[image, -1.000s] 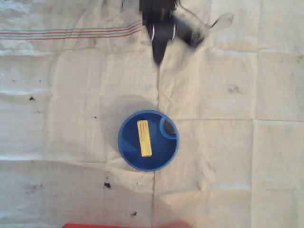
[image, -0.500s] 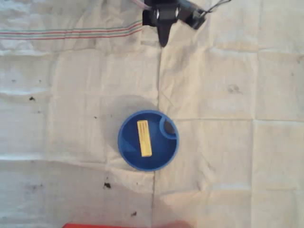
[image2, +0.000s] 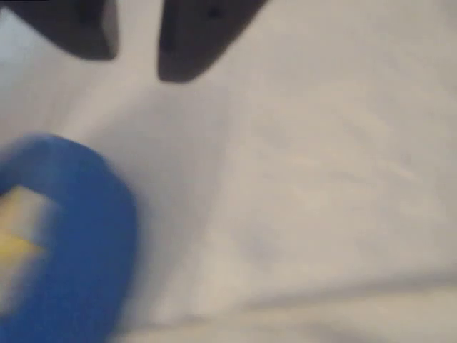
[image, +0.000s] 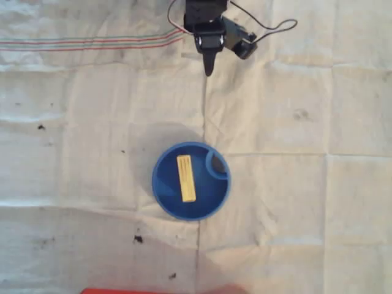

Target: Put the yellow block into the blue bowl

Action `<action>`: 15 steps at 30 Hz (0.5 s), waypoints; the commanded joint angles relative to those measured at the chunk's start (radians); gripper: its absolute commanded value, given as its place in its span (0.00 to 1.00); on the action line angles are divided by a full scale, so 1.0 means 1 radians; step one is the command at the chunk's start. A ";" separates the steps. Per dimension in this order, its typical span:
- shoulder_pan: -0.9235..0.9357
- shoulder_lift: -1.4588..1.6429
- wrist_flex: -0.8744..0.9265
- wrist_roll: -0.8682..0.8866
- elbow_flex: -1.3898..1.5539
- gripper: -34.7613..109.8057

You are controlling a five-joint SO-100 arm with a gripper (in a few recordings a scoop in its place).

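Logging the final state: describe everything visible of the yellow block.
The yellow block is a small pale-yellow rectangular bar, matte, plastic or wood by its look. It lies flat on the floor of the blue bowl, long axis running up and down in the overhead view, left of the bowl's curved inner divider. Nothing grips it. The wrist view shows it only as a blur.

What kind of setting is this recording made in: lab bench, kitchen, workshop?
Probably a makeshift home or hobby tabletop, not a lab bench: a creased, stained white cloth with striped edging covers the surface, holding a blue bowl with a yellow block and a small black arm with loose wiring.
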 commanded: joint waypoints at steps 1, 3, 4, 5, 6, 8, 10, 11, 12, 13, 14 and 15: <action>-0.005 0.126 -0.021 0.012 0.060 0.24; 0.003 0.120 -0.032 0.012 0.098 0.24; 0.005 0.117 -0.032 0.014 0.112 0.24; 0.005 0.114 -0.031 0.015 0.120 0.24; 0.005 0.114 -0.031 0.015 0.126 0.24; 0.005 0.114 -0.025 0.017 0.138 0.24; 0.005 0.114 -0.020 0.018 0.143 0.24; 0.005 0.114 -0.020 0.018 0.143 0.24; 0.005 0.114 -0.020 0.018 0.143 0.24; 0.005 0.114 -0.020 0.018 0.144 0.24; 0.005 0.114 -0.020 0.018 0.144 0.24; 0.005 0.114 -0.020 0.018 0.144 0.24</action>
